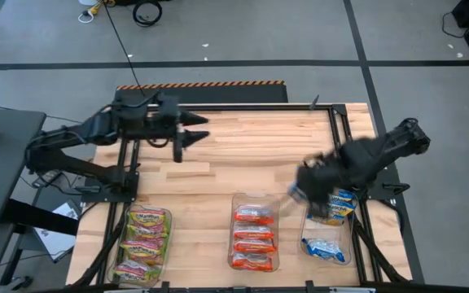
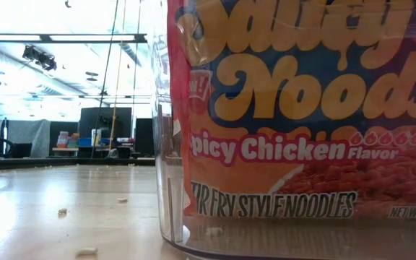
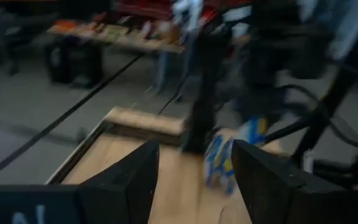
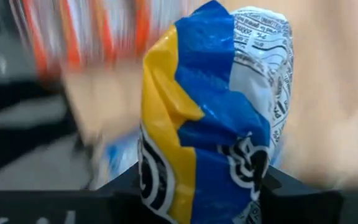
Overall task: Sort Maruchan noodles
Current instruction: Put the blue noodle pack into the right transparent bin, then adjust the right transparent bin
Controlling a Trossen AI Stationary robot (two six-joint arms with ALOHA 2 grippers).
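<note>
Wooden counter on grey taped floor; left gripper fingers half open, right gripper fingers holding a blue-and-yellow packet.

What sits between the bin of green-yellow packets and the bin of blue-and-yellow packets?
In the high view, the clear bin of orange-red packets stands between the green-yellow packets and the blue-and-yellow packets.

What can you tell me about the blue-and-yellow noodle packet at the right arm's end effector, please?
The blue-and-yellow packet is crinkly, glossy plastic with a white printed panel on one face, bunched and standing on end between the fingers of the right end effector, which grip its lower part. From above, that end effector hangs over the clear right-hand bin, where similar blue packets lie.
</note>
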